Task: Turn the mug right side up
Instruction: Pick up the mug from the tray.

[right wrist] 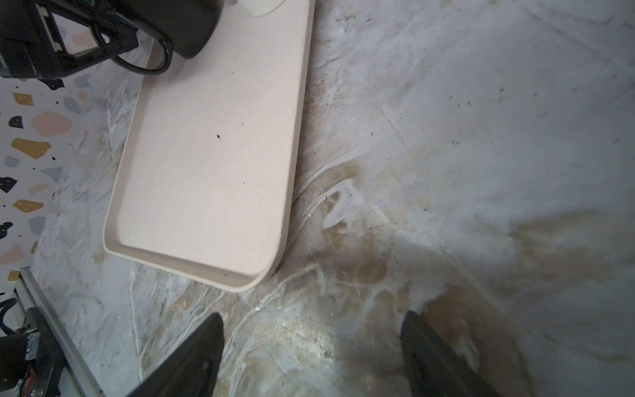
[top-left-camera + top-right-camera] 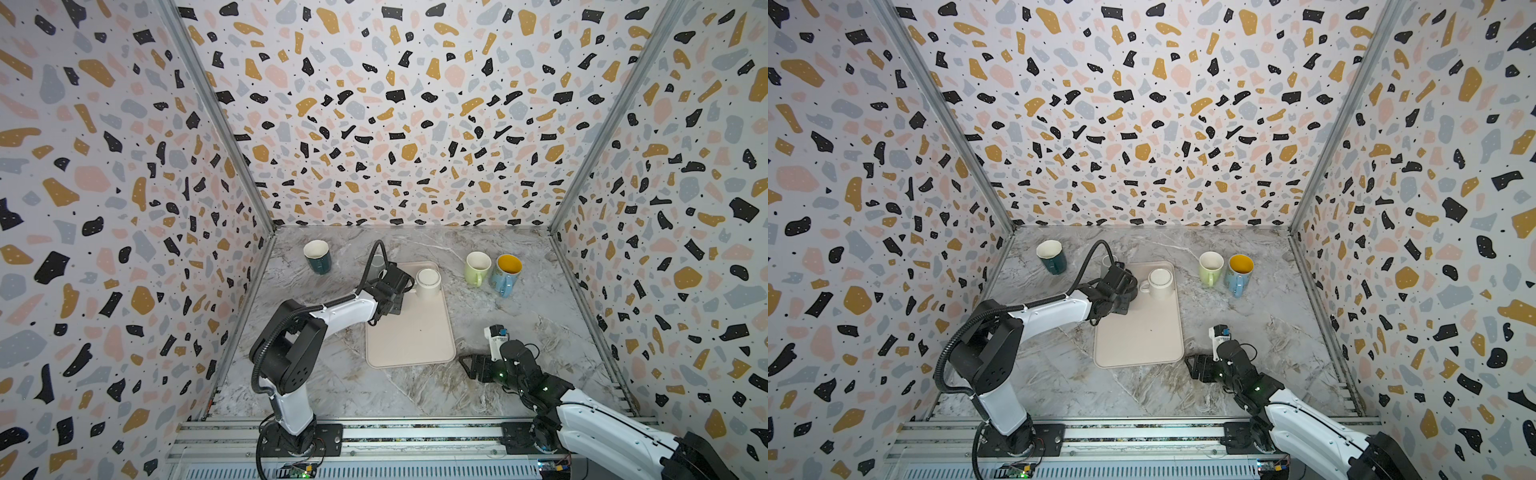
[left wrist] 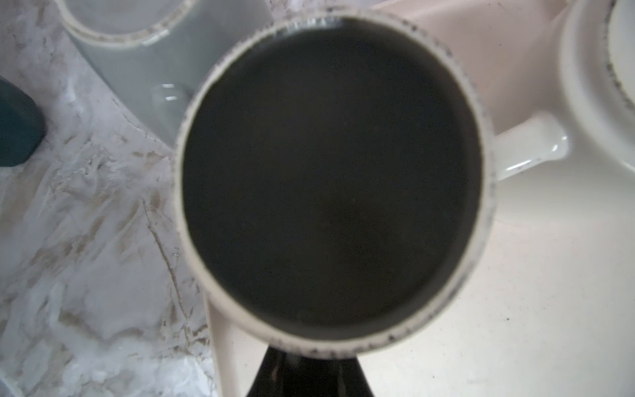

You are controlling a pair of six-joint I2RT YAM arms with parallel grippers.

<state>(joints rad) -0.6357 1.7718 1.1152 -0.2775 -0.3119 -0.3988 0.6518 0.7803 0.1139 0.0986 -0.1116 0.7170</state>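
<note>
Gripping the mug [image 3: 326, 178], left gripper [image 2: 392, 296] held it inverted, axis near upright, base up; right gripper [image 1: 312, 321] gaped.

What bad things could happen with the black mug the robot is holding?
1. The black mug in the left gripper is right next to the white mug's handle on the tray. Swinging it round might knock that mug.
2. The grey mug stands close by as well, so it could get bumped too.
3. The grip seems to be near the black mug's handle, so it might slip while turning.
</note>
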